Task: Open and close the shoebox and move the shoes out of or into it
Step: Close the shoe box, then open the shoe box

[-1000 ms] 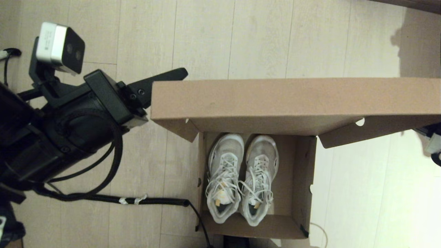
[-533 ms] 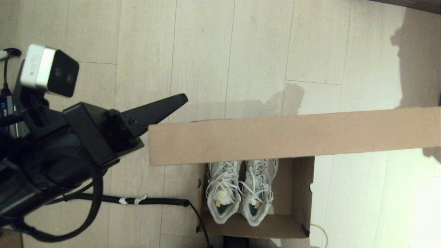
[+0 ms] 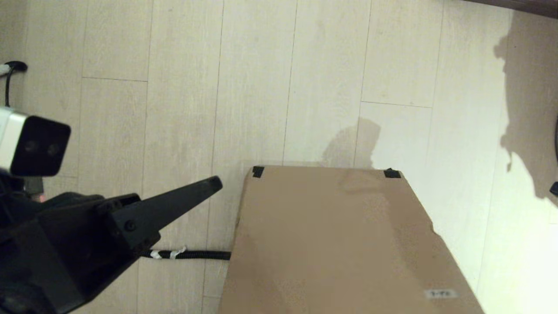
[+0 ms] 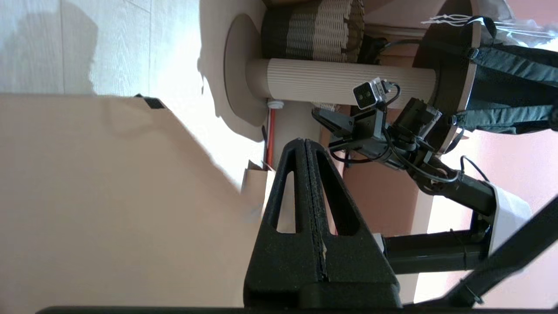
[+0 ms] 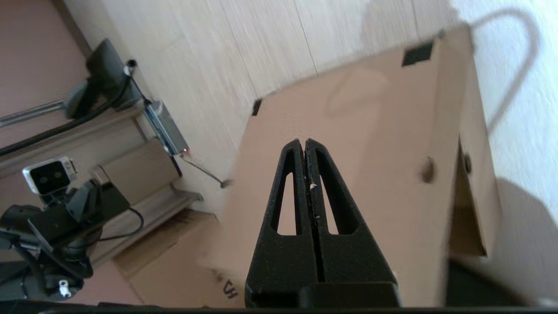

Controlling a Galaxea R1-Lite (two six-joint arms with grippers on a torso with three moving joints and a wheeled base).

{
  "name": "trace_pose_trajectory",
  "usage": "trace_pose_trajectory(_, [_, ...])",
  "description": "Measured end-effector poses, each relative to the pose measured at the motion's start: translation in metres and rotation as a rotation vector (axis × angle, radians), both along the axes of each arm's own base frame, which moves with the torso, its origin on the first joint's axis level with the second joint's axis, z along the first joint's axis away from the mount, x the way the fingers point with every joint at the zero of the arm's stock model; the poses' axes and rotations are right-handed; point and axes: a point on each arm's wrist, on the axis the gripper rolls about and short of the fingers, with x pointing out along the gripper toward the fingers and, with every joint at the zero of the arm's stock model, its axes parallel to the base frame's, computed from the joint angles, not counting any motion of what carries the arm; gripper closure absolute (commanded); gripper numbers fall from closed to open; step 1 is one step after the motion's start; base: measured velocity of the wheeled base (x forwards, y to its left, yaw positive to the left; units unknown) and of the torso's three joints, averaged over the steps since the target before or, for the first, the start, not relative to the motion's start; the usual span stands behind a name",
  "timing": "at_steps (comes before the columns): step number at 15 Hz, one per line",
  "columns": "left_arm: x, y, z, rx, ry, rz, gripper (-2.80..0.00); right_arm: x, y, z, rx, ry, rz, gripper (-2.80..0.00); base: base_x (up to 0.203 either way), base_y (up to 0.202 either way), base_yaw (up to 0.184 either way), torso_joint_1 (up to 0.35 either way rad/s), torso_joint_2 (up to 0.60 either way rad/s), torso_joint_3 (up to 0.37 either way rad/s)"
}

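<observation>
Pale wood-plank flooring [image 3: 183, 109] fills the head view, crossed by soft shadows. Nearest the camera, the shoebox [image 3: 340, 244] sits on the floor at lower centre with its brown cardboard lid [image 3: 305, 226] swinging shut over the body, still tilted up at the near side, so nothing of the inside shows. A small white label [image 3: 441, 293] lies near the lid's close right corner, and black tape [image 3: 258, 171] marks both far corners. The shoes cannot be seen in any view.

Just left of the box, the left gripper [image 3: 209, 185] hovers over the floor, its black fingers pressed together and holding nothing; its tip points toward the box's far left corner without touching it. The left wrist view confirms the fingers [image 4: 305, 174] are closed flat against each other, with the lid beside them. A wrist camera [image 3: 32, 146] rides above the arm at the left edge of the head view. Beneath the arm, a black corrugated cable [image 3: 187, 254] with a white tie runs along the floor up to the box's left side.

The right gripper [image 5: 304, 148] shows in both wrist views, raised above the lid on the box's right side, fingers clenched together and empty. A round hole [image 5: 428, 169] pierces the lid's side flap there.
</observation>
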Motion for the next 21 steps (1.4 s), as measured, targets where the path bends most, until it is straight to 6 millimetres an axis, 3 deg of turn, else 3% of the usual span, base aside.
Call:
trace_pose_trajectory(3, [-0.002, 0.003, -0.006, 0.008, 0.02, 0.032, 0.0, -0.004, -0.001, -0.002, -0.007, 0.005, -0.014, 0.0, 0.0, 0.0, 0.0, 0.0, 0.0, 0.0])
trace_pose_trajectory(6, [0.01, 0.011, -0.028, 0.106, 0.14, 0.204, 0.0, 0.009, -0.002, -0.004, -0.023, 0.059, -0.09, 0.0, 0.0, 0.0, 0.0, 0.0, 0.0, 0.0])
trace_pose_trajectory(10, [0.054, 0.032, -0.073, 0.369, 0.284, 0.566, 0.0, 0.053, -0.003, -0.017, -0.179, 0.154, -0.181, 0.0, 0.0, 0.0, 0.0, 0.0, 0.0, 0.0])
trace_pose_trajectory(13, [0.091, 0.044, -0.106, 0.574, 0.271, 0.666, 0.0, 0.092, -0.002, -0.033, -0.297, 0.212, -0.164, 0.0, 0.0, 0.0, 0.0, 0.0, 0.0, 0.0])
trace_pose_trajectory(17, [0.154, 0.03, -0.131, 0.613, 0.158, 0.692, 0.0, 0.145, -0.001, -0.054, -0.329, 0.199, -0.202, 0.0, 0.0, 0.0, 0.0, 0.0, 0.0, 0.0])
trace_pose_trajectory(21, [0.189, -0.007, -0.15, 0.628, 0.115, 0.658, 0.0, 0.165, -0.001, -0.091, -0.401, 0.304, -0.193, 0.0, 0.0, 0.0, 0.0, 0.0, 0.0, 0.0])
